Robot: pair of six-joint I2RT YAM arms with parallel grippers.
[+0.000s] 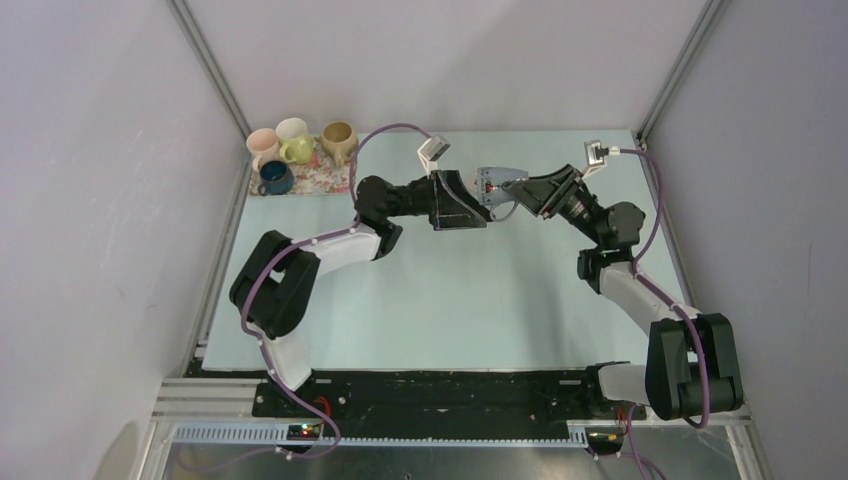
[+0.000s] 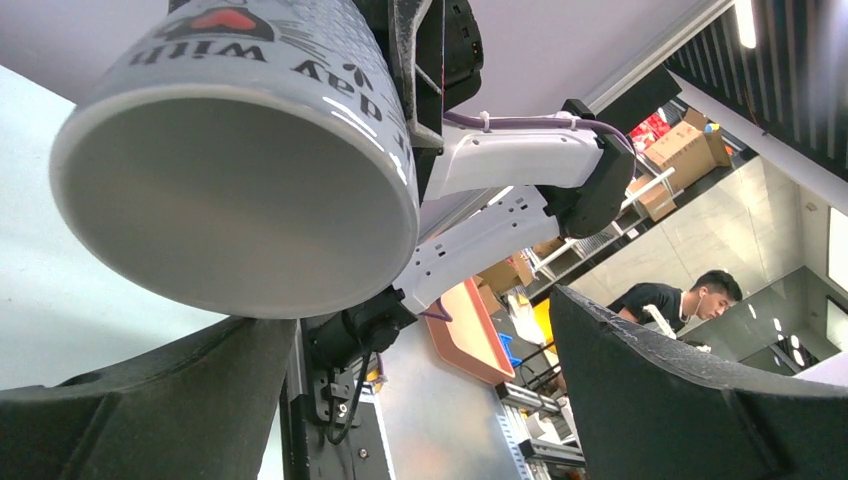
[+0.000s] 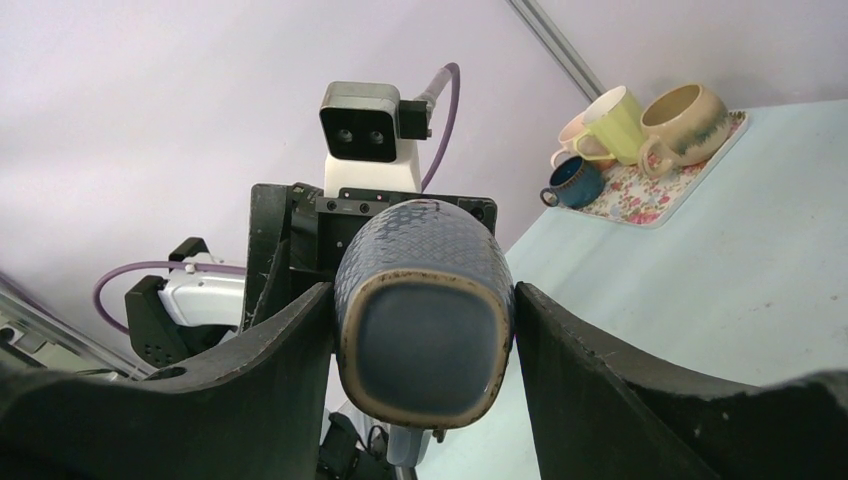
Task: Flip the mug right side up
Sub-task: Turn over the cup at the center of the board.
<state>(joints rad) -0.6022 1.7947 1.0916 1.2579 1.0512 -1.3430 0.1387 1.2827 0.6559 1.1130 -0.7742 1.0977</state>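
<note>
The mug (image 1: pixel 490 184) is grey-blue with a scale pattern, a red heart and dark lettering. It hangs on its side in the air over the middle of the table. My right gripper (image 1: pixel 515 192) is shut on it: in the right wrist view both fingers press the mug's sides (image 3: pixel 425 320) and its flat base faces the camera, between the gripper's (image 3: pixel 422 290) fingertips. My left gripper (image 1: pixel 465 200) is open at the mouth end. In the left wrist view the mug's open mouth (image 2: pixel 230 190) looms above the gripper's (image 2: pixel 420 320) wide-apart fingers.
A floral tray (image 1: pixel 330 182) at the far left corner holds several upright mugs (image 1: pixel 290 150); the tray also shows in the right wrist view (image 3: pixel 650 200). Enclosure walls and metal posts (image 1: pixel 210 70) surround the pale table (image 1: pixel 450 300).
</note>
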